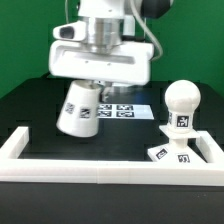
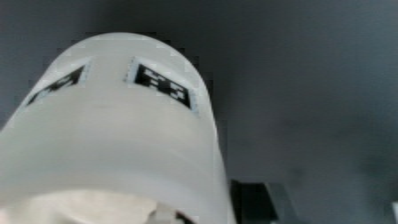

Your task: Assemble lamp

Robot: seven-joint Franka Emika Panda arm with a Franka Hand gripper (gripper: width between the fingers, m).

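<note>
The tool (image 1: 88, 88) hangs over the middle of the black tabletop (image 1: 30, 105) with the lamp shade (image 1: 79, 110) carried under it, tilted, its wider end pointing down toward seven o'clock and clear of the surface. Of the fingers themselves, one shows below the arm's white housing in the exterior view, and in the wrist view only a dark sliver shows beside the shade (image 2: 125, 140), so I judge they are pinched on its narrow upper end, though the contact itself can't be seen. The shade looks like a hollow, hard plastic cone, light and stiff, with a smooth skin that could slide or swing in a two-finger hold; the way it leans suggests just that. A grip across the narrow end, or low on the wall between the printed tags, would seem the safest place, squeezing gently since a thin wall may flex. Behind the shade, toward two o'clock, lies the marker board (image 1: 118, 111), flat on the tabletop. Farther out, at about three o'clock from the tool, the bulb (image 1: 182, 104) stands upright on the square base (image 1: 175, 153), which sits in the corner of the white border rail (image 1: 100, 165) at the exterior view's right. The bulb's round head looks slippery to hold; the shade looks meant to go down over it.
</note>
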